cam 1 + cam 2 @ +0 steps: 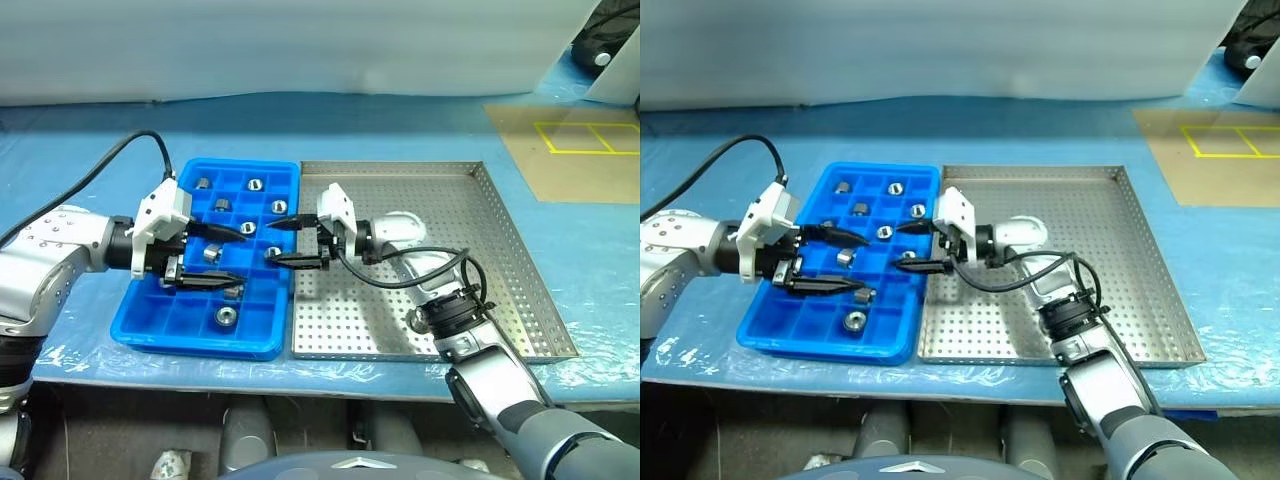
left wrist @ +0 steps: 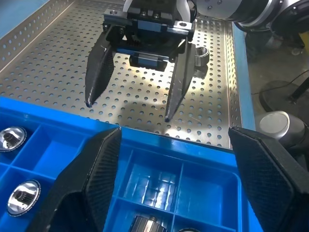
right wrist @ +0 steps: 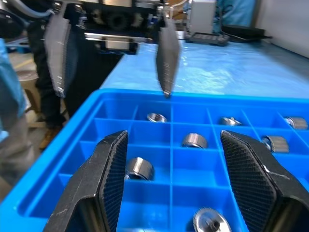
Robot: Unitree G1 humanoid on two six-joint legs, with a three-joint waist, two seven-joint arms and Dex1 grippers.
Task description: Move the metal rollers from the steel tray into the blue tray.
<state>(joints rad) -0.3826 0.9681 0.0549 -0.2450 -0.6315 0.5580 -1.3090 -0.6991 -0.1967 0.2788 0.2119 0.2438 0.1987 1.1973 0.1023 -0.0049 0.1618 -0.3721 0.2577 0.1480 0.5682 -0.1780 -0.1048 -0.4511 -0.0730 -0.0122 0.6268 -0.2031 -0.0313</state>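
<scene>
The left fingers (image 1: 222,230) and the right fingers (image 1: 295,262) pointed at each other, tip near tip. Both pairs stood partly open and had nothing between them. The left pair hung over the bright blue plastic tray with square compartments (image 1: 200,345). The right pair hung at the border between this tray and the large silver steel tray with the perforated floor (image 1: 450,210). Both trays lay side by side on the blue-covered desk (image 1: 100,130).

Several small silver metal rollers (image 1: 227,316) already lay in the compartments, under and around the left fingers. One more short metal roller (image 2: 201,54) was on the steel floor. It lay behind the tips of the right fingers, just beside the base of that pair, on the wrist side. Its hole seemed to face upward, but I could not tell this surely.

The right fingers were much nearer to it, yet they pointed away from it. In my judgement they would need to draw back and turn down.
</scene>
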